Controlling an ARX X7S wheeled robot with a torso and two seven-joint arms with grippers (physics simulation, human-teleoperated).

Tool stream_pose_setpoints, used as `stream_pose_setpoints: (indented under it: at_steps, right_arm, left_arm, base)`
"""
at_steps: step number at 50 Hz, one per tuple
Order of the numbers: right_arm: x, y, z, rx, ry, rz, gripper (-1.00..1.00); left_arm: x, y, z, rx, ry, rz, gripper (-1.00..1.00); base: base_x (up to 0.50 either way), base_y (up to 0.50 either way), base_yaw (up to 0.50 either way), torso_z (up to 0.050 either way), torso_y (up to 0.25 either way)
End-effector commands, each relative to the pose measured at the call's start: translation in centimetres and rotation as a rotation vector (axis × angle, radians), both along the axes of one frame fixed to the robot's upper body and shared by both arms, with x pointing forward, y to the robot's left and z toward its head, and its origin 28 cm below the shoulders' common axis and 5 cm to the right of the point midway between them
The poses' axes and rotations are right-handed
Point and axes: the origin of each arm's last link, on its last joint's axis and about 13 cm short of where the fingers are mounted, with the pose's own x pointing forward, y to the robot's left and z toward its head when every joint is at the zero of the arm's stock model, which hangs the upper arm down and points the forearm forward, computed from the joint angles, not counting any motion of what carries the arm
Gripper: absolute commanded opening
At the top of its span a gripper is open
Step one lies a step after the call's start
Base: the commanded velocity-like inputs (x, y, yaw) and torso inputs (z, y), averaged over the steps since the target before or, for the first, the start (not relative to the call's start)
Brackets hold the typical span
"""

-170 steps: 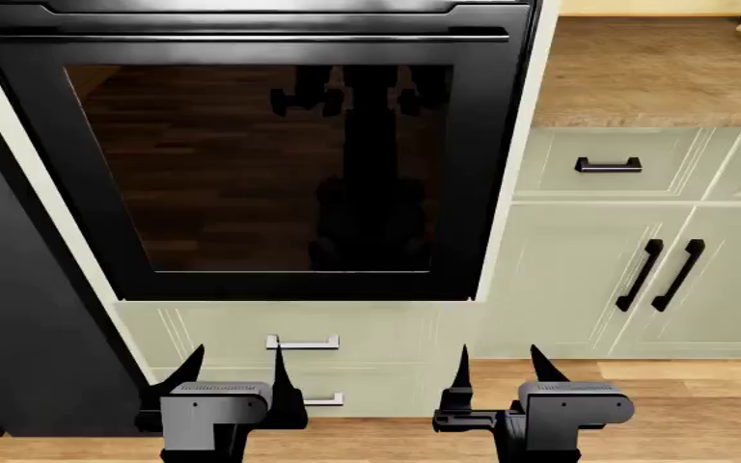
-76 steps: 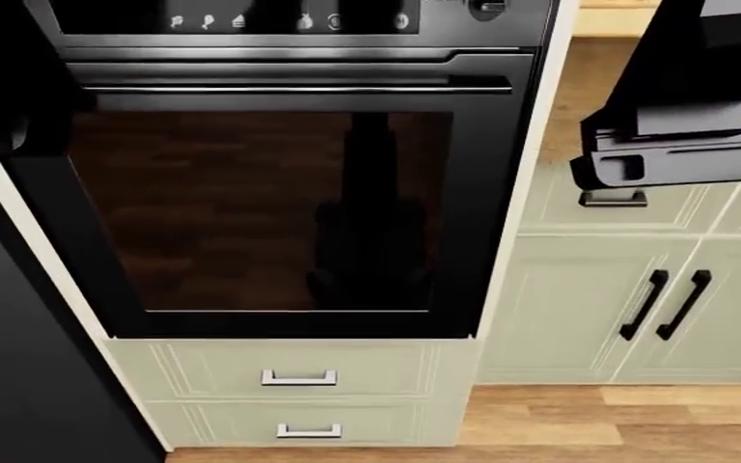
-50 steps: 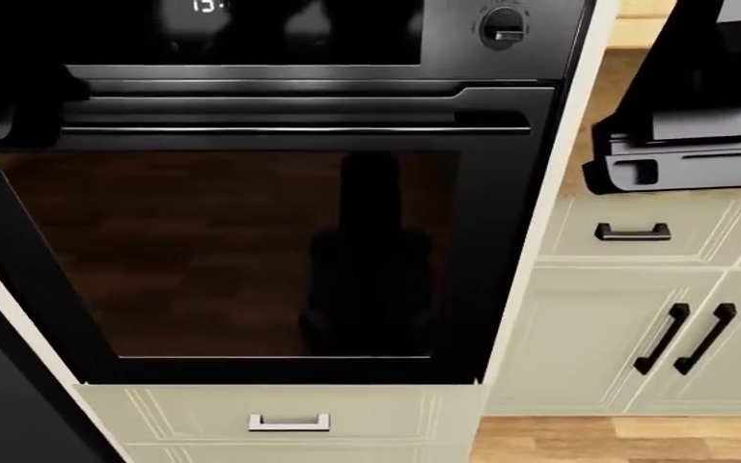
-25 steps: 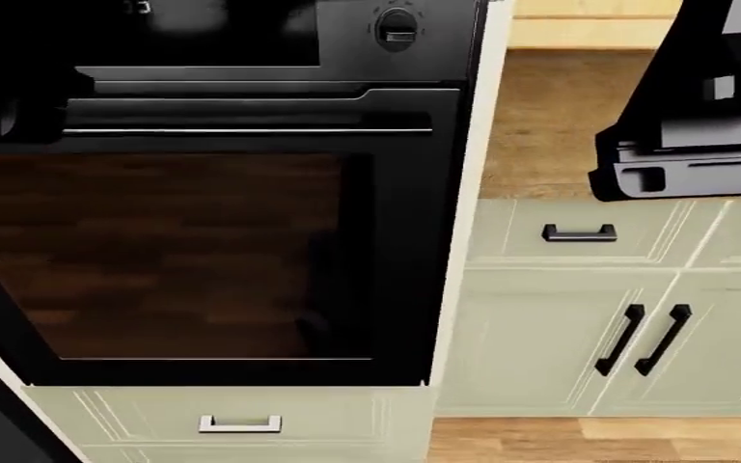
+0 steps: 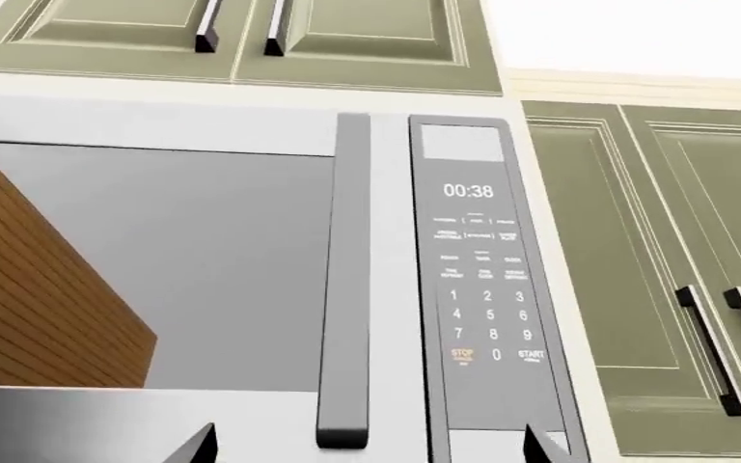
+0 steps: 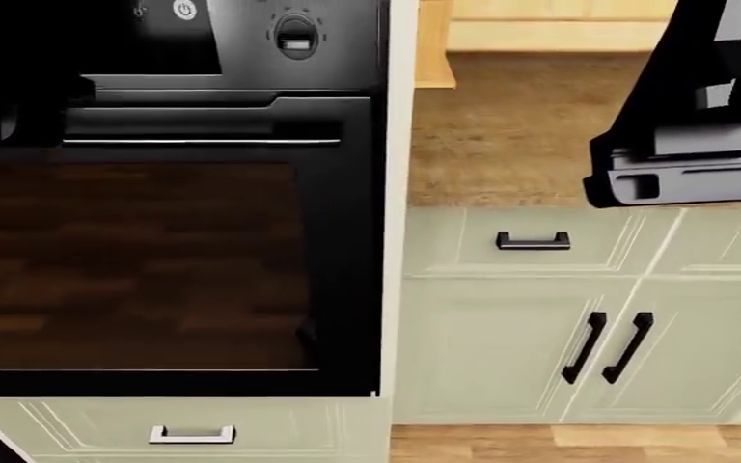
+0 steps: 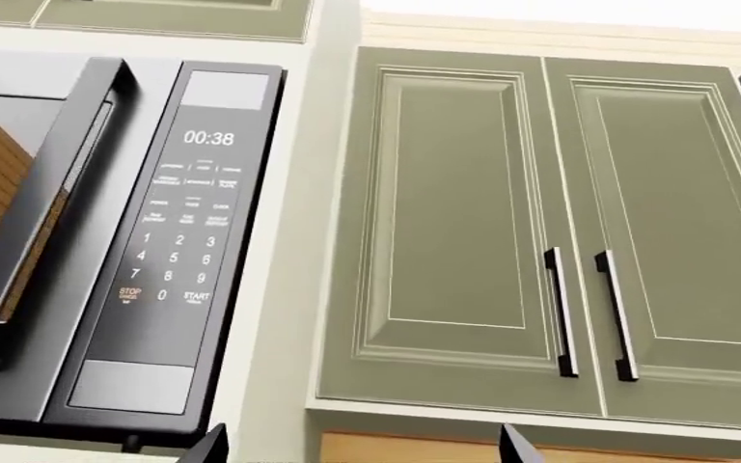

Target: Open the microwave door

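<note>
The microwave [image 5: 281, 270], door shut, sits built in beneath green cabinets [image 7: 538, 222]; its display [image 5: 469, 190] reads "00:38", its keypad [image 7: 171, 260] "STOP" and "START". Both tools' fingertips [image 5: 544, 442] stand spread, holding nothing.

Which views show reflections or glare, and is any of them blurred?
Head view: the oven door glass mirrors wood flooring. Left wrist view: the microwave door reflects wood along one side. Right wrist view: flat, even light on the cabinets. All three are sharp, without blur.
</note>
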Motion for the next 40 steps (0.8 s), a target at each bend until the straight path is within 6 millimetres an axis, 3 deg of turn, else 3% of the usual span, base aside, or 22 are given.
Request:
stream_pose_setpoints:
  at_steps: [1,12,20,27,40]
  right_arm:
    - [0.0,0.0,-0.1,-0.008,0.004,0.001,1.00]
    - [-0.1,0.1,0.0,-0.009,0.003,0.001,1.00]
    - [-0.3,-0.2,-0.2,0.002,-0.002,0.000,1.00]
    - [-0.5,-0.2,-0.5,0.017,-0.003,0.011,1.00]
    - [-1.0,-0.4,-0.3,0.026,-0.010,0.011,1.00]
  left_arm:
    - [0.0,0.0,0.0,0.002,-0.001,0.000,1.00]
    - [-0.1,-0.1,0.3,0.003,-0.006,0.003,1.00]
    - [-0.2,0.0,1.0,0.039,-0.005,0.035,1.00]
    - [1.1,0.4,4.9,0.117,0.056,0.114,1.00]
    - [4.7,1.1,11.8,0.079,0.126,0.089,1.00]
  base:
    - [0.50,0.00,0.00,0.000,0.000]
    - [0.50,0.00,0.00,0.000,0.000]
    - [0.01,0.00,0.00,0.000,0.001]
    - [0.00,0.00,0.00,0.000,0.000]
    - [0.00,0.00,0.00,0.000,0.000]
